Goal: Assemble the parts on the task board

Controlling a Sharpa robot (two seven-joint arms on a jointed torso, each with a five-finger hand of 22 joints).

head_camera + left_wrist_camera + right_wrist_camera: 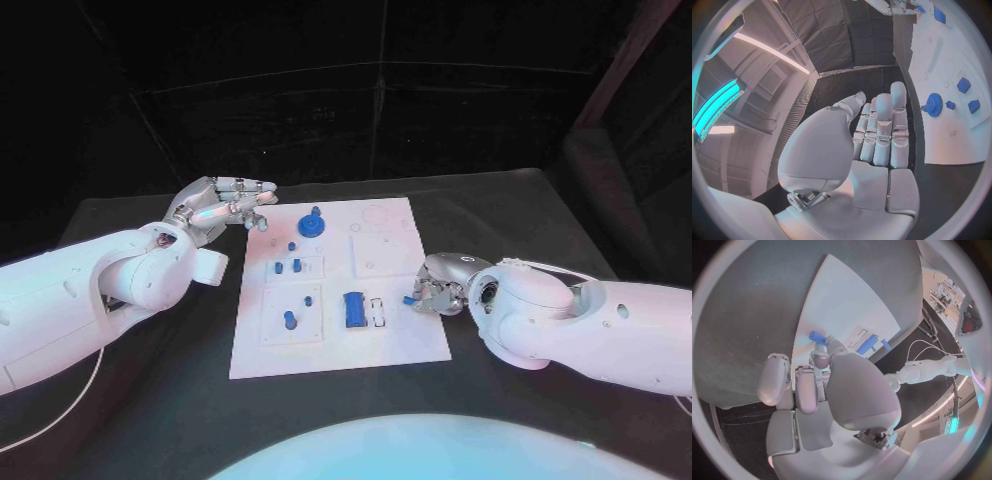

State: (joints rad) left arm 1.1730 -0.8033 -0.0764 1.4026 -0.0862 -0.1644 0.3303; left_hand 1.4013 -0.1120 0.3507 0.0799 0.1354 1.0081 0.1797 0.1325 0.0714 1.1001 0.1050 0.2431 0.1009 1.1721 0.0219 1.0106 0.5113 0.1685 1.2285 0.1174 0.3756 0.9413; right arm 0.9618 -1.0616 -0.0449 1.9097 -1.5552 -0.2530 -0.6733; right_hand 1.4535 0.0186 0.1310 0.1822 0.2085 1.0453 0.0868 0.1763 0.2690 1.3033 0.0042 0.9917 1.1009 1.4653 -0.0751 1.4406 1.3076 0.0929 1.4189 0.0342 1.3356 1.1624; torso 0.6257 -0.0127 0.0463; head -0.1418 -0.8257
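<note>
The white task board (339,340) lies mid-table. On it stand a blue gear (315,222), several small blue pegs (296,265) and a blue cylinder (353,310). My right hand (437,283) hovers at the board's right edge and pinches a small blue part (411,298) between thumb and finger; the right wrist view shows that part (817,336) at the fingertips over the board (848,310). My left hand (224,205) is beside the board's far left corner, fingers partly bent and close together, holding nothing. In the left wrist view the gear (934,105) lies just past its fingers (879,130).
Black table (144,400) surrounds the board, with dark curtains behind. A white recessed tray area (289,315) on the board's left holds two blue pieces. My left arm (87,290) and my right arm (577,320) flank the board.
</note>
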